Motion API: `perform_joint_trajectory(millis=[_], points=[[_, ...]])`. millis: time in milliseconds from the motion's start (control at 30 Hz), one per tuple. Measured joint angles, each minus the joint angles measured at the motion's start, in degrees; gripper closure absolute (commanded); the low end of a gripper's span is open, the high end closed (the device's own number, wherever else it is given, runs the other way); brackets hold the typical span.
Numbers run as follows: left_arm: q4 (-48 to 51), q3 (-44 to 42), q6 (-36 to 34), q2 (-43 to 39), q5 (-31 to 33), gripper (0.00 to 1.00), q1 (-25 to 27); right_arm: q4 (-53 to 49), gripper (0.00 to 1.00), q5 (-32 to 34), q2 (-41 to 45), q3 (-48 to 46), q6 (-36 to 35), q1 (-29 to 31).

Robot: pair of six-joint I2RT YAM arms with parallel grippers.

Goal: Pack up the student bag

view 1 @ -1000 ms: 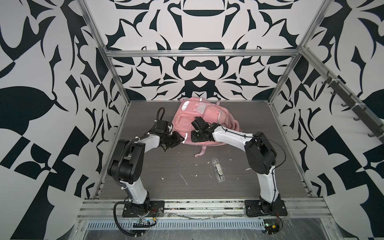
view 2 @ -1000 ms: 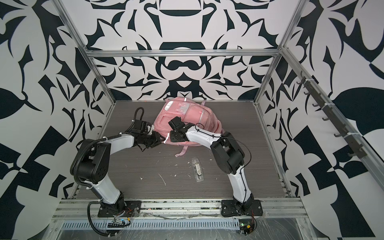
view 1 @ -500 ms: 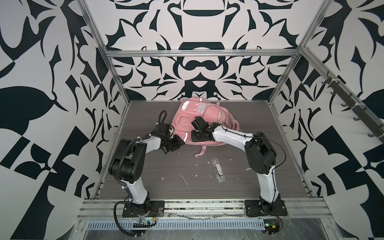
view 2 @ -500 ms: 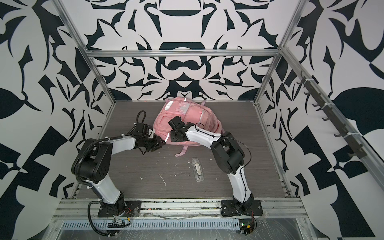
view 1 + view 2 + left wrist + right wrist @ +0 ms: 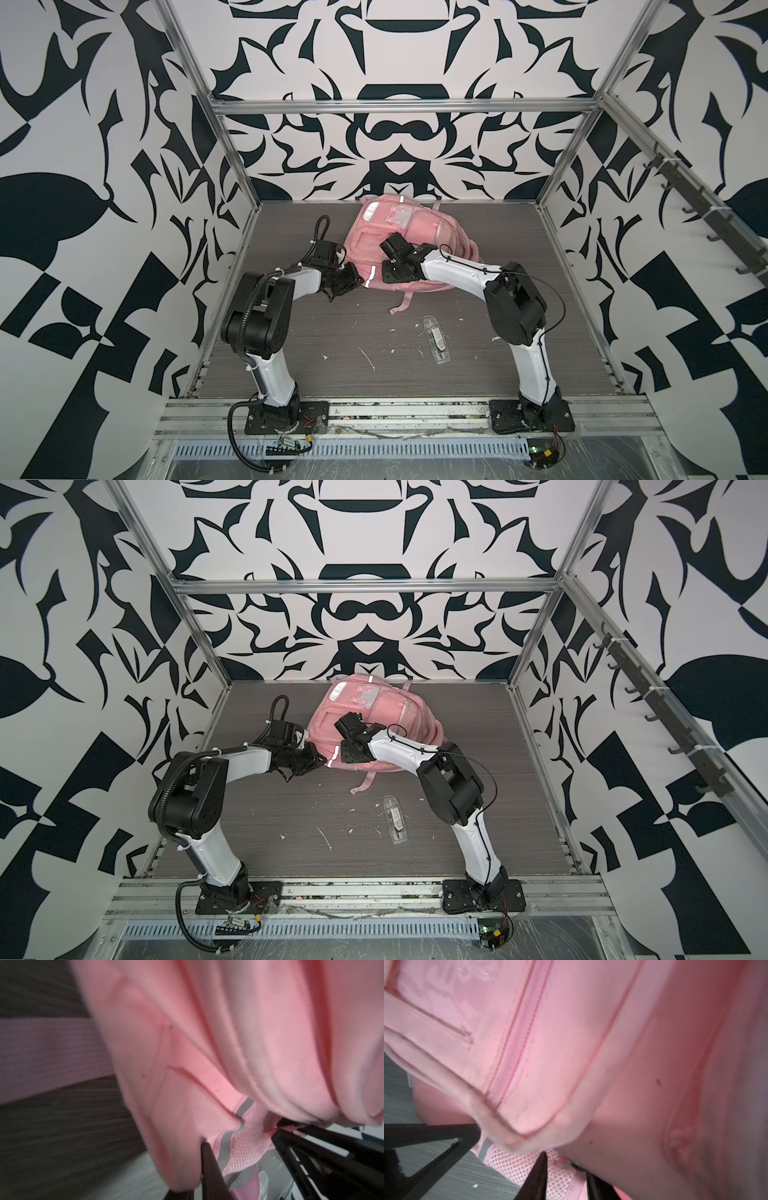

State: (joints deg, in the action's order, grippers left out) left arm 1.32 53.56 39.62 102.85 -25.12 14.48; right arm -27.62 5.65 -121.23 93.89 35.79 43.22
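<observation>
The student bag (image 5: pixel 415 232) (image 5: pixel 390 717), pink with silver strips, lies at the back middle of the table. My left gripper (image 5: pixel 353 279) (image 5: pixel 316 759) is at its near left corner. In the left wrist view this gripper (image 5: pixel 203 1144) is shut, with a fold of pink fabric bulging over one finger. My right gripper (image 5: pixel 384 274) (image 5: pixel 347 754) reaches over the bag to the same corner. In the right wrist view its jaws (image 5: pixel 564 1162) stand partly closed around the bag's pink mesh side pocket (image 5: pixel 517 1167), the far fingertip tucked under the bag's body.
A clear plastic case (image 5: pixel 434 338) (image 5: pixel 395 818) lies on the table toward the front right of the bag. A loose pink strap (image 5: pixel 401 301) trails toward it. White scraps dot the table's front half. A hook rail (image 5: pixel 706 208) runs along the right wall.
My left gripper has stayed at the bag's near left corner and closed there. The right gripper has stayed in place on the bag.
</observation>
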Motion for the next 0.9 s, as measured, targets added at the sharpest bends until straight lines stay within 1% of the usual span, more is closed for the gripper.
perform_joint_trajectory(millis=[67, 333, 633, 900], points=[[-0.1, 0.0, -0.1, 0.0, -0.1, 0.98, 0.2, -0.7, 0.68, 0.2, -0.4, 0.6, 0.0, 0.0], [-1.0, -0.7, 0.1, -0.4, 0.7, 0.99, 2.7, -5.2, 0.7, 3.8, -1.7, 3.5, 0.0, 0.2], [-1.6, -0.9, 1.3, -0.7, 1.7, 0.99, 6.5, -8.6, 0.72, 8.9, -1.7, 3.6, -0.2, 0.4], [-3.4, -1.8, 3.7, -0.9, 2.3, 0.99, 8.9, -10.4, 0.77, 12.8, -1.7, 3.5, -0.2, 0.7]])
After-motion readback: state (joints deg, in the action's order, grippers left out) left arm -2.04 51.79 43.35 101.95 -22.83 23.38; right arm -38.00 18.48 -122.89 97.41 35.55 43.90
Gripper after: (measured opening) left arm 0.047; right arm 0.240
